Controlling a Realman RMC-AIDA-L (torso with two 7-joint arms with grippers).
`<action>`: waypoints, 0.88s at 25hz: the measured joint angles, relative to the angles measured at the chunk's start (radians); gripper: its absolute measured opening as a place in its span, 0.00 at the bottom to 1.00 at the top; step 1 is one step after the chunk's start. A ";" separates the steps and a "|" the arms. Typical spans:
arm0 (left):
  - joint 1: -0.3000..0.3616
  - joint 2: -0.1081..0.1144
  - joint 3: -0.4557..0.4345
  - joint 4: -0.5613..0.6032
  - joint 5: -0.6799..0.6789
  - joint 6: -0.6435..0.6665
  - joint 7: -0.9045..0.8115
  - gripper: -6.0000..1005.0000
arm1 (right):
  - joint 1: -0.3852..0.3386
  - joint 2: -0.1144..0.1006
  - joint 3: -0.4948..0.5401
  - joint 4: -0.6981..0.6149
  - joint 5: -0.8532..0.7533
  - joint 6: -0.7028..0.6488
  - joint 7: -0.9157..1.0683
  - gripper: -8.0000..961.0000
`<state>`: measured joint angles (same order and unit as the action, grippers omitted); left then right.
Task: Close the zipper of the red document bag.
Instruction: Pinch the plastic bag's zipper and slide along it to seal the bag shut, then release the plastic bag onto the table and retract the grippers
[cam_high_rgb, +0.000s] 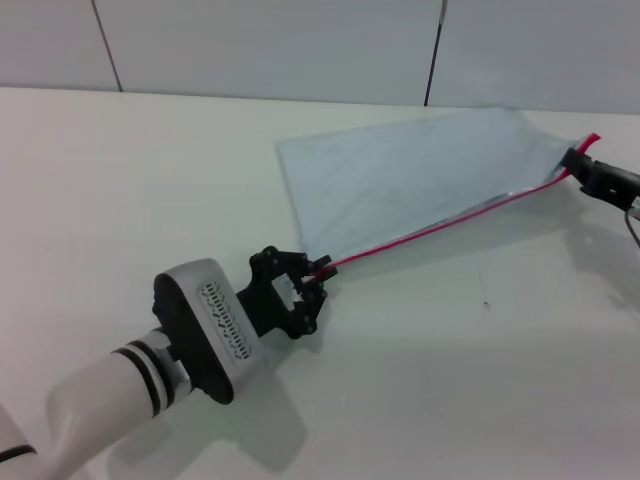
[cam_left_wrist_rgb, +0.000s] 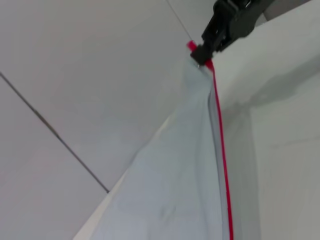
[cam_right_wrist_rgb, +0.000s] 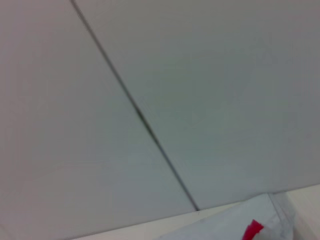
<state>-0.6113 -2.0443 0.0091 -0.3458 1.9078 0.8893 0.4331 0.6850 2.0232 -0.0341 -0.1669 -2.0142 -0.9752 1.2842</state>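
The red document bag (cam_high_rgb: 410, 180) is a flat pale blue-grey pouch lying on the white table, its near right corner lifted. Its zipper (cam_high_rgb: 440, 226) is a thin red strip along the near long edge. My left gripper (cam_high_rgb: 316, 275) is shut on the zipper's near end at the bag's near left corner. My right gripper (cam_high_rgb: 572, 163) pinches the zipper's far end, shut on it, at the right edge of the head view. In the left wrist view the zipper (cam_left_wrist_rgb: 223, 160) runs up to the right gripper (cam_left_wrist_rgb: 201, 54). The right wrist view catches the red end tab (cam_right_wrist_rgb: 252, 231).
The white table (cam_high_rgb: 120, 200) stretches to the left and in front of the bag. A pale panelled wall (cam_high_rgb: 260, 45) with dark seams stands behind the table.
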 joint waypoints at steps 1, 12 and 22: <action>0.004 0.000 0.000 0.001 -0.002 0.000 0.000 0.13 | -0.002 0.000 0.000 -0.001 0.002 0.002 0.000 0.02; 0.050 0.003 -0.013 0.004 -0.019 0.096 -0.004 0.14 | -0.015 0.000 0.014 -0.023 0.004 0.001 -0.005 0.02; 0.098 0.011 -0.024 0.088 -0.063 0.357 -0.217 0.46 | -0.047 0.006 0.123 -0.021 0.005 -0.143 -0.221 0.14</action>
<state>-0.5132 -2.0331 -0.0146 -0.2579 1.8453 1.2467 0.2161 0.6376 2.0293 0.0888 -0.1878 -2.0090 -1.1182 1.0629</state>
